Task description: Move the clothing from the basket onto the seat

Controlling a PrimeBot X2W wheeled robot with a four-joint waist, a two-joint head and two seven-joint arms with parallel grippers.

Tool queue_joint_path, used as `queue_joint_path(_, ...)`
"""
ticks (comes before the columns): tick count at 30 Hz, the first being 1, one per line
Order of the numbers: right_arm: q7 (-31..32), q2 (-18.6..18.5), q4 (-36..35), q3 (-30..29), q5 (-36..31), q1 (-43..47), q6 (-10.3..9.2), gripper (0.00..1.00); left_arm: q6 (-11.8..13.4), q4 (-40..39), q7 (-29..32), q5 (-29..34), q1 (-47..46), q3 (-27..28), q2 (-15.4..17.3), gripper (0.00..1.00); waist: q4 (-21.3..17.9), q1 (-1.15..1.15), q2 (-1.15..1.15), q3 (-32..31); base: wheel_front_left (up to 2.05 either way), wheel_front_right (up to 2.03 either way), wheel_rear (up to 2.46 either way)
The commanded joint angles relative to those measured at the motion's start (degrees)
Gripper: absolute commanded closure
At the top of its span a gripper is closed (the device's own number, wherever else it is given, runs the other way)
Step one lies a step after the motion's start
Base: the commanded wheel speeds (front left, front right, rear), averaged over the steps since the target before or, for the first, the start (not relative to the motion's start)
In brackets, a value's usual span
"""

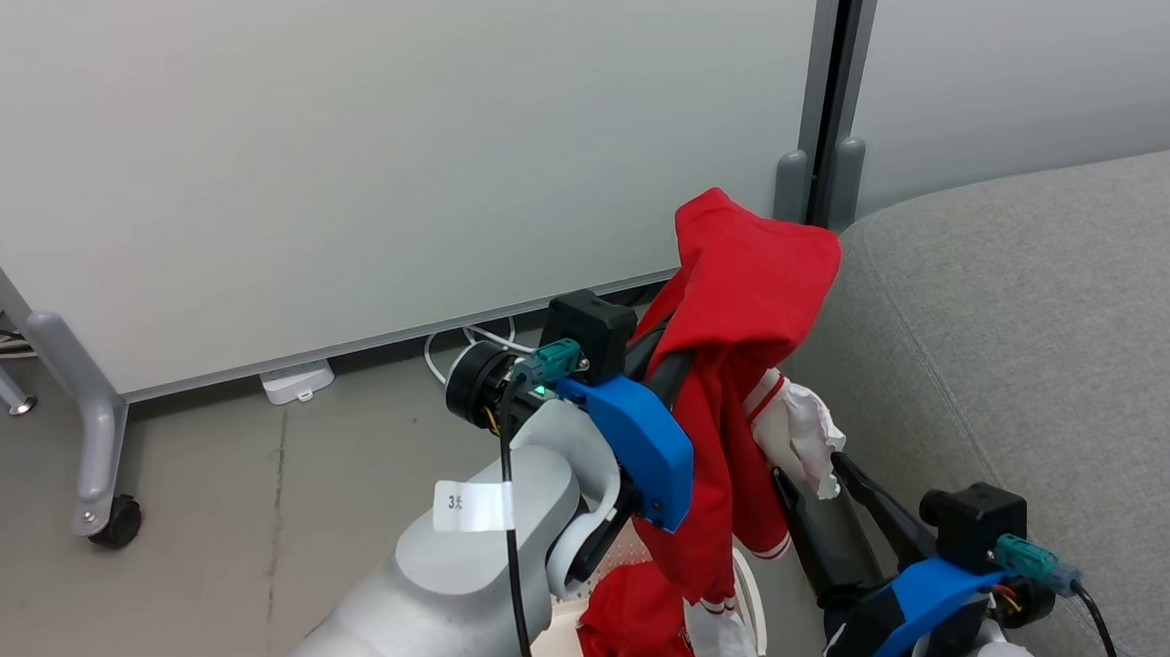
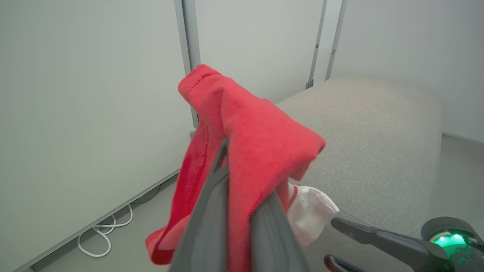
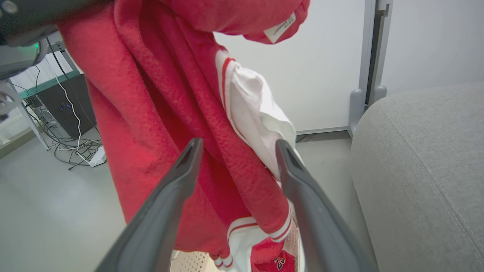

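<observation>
My left gripper [image 1: 682, 358] is shut on a red garment [image 1: 742, 270] with white sleeve panels, held high beside the grey sofa [image 1: 1046, 344]. In the left wrist view the red garment [image 2: 257, 136] drapes over both fingers of the left gripper [image 2: 242, 162], with the sofa [image 2: 370, 132] beyond. The right gripper [image 1: 811, 472] stands open just below the hanging white sleeve. From the right wrist, the garment [image 3: 159, 113] hangs in front of the open right gripper [image 3: 238, 147]. More red clothing [image 1: 630, 617] lies in the perforated basket [image 3: 189, 260] below.
A pale partition panel [image 1: 386, 159] on a wheeled leg [image 1: 114, 521] stands behind. White cables [image 1: 465, 340] and a white adapter [image 1: 297, 381] lie on the floor at its base. A dark box with tangled wires [image 3: 72, 109] sits further off.
</observation>
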Motion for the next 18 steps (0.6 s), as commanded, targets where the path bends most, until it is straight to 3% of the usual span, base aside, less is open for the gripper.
queue_joint_path(1, 0.21, -0.2, -0.23, 0.05, 0.56, 1.11, 0.03, 0.0, 0.36, -0.05, -0.32, -0.48, -0.99, -0.5, 0.04, 1.0, -0.11, 0.0, 0.0, 0.01, 0.0, 0.0, 0.0)
queue_joint_path(10, 0.18, -0.2, -0.42, -0.05, 0.65, 0.99, 0.03, 0.0, 1.08, 1.95, -2.22, -3.75, -2.37, -4.29, 0.03, 1.0, -0.74, 0.0, 0.0, 0.28, 0.0, 0.0, 0.0)
queue_joint_path(18, 2.39, -0.2, -0.87, 4.43, 2.01, -0.3, 0.03, 0.0, 1.09, 3.17, -3.21, -6.11, -3.72, -6.4, 0.02, 1.0, -0.76, 0.0, 0.0, 0.64, 0.0, 0.0, 0.0)
